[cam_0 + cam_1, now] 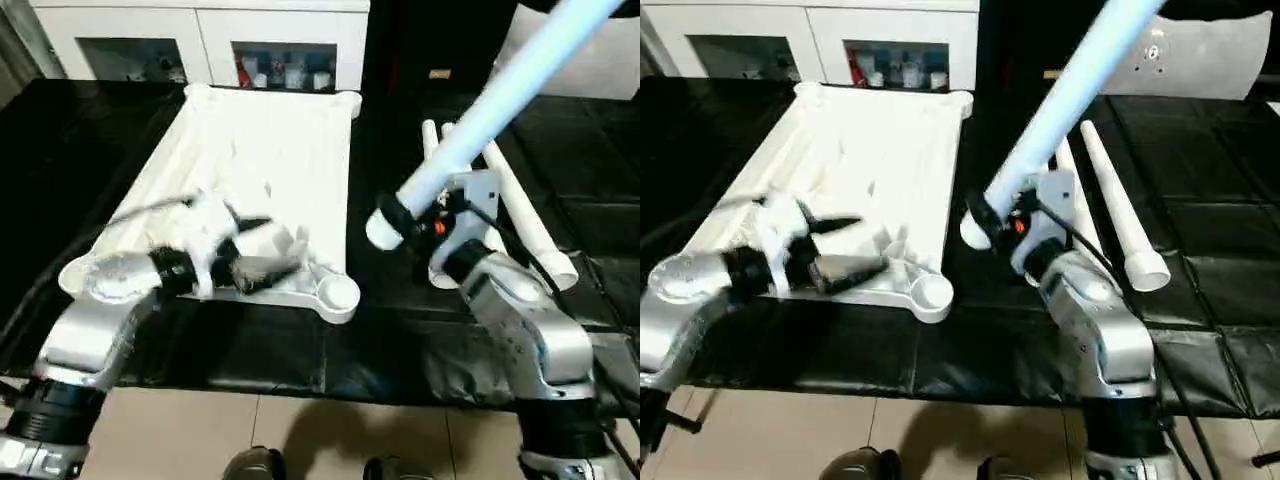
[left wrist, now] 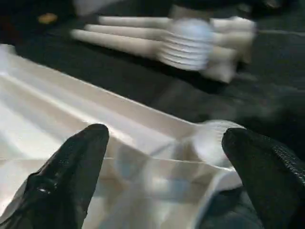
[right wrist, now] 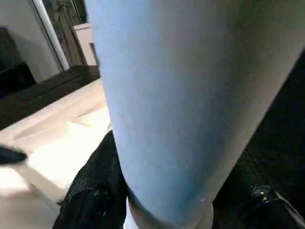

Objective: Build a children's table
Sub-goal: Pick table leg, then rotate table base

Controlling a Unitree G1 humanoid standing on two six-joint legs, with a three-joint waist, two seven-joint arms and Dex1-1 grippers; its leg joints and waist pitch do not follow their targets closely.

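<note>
Table top (image 1: pixel 262 170): white plastic, rectangular, lying underside up on the black-covered counter (image 1: pixel 250 350), left of centre, long axis running near to far. Ribs visible across its upper face; round corner sockets at the corners, one socket (image 1: pixel 338 293) at the near right corner.

Left claw (image 1: pixel 845 245): over the near end of the table top, just left of that near right socket. Its two black fingers (image 2: pixel 71 174) stand spread wide, with nothing between them; the ribbed plastic shows in the gap in the left wrist view.

Right claw (image 1: pixel 405 215): to the right of the table top, above the dark counter. Its black fingers (image 3: pixel 95 191) are pinching a table leg (image 1: pixel 500 95) near its wide end; the leg slants up and away to the far right, its wide round end (image 1: pixel 383 230) pointing toward the near left.

Loose legs (image 1: pixel 1120 205): white tapered tubes lying side by side on the counter to the right of the table top, behind the right claw, wide ends nearer.

White cabinet (image 1: pixel 200 40): glass doors, at the far edge beyond the counter, small items inside.
</note>
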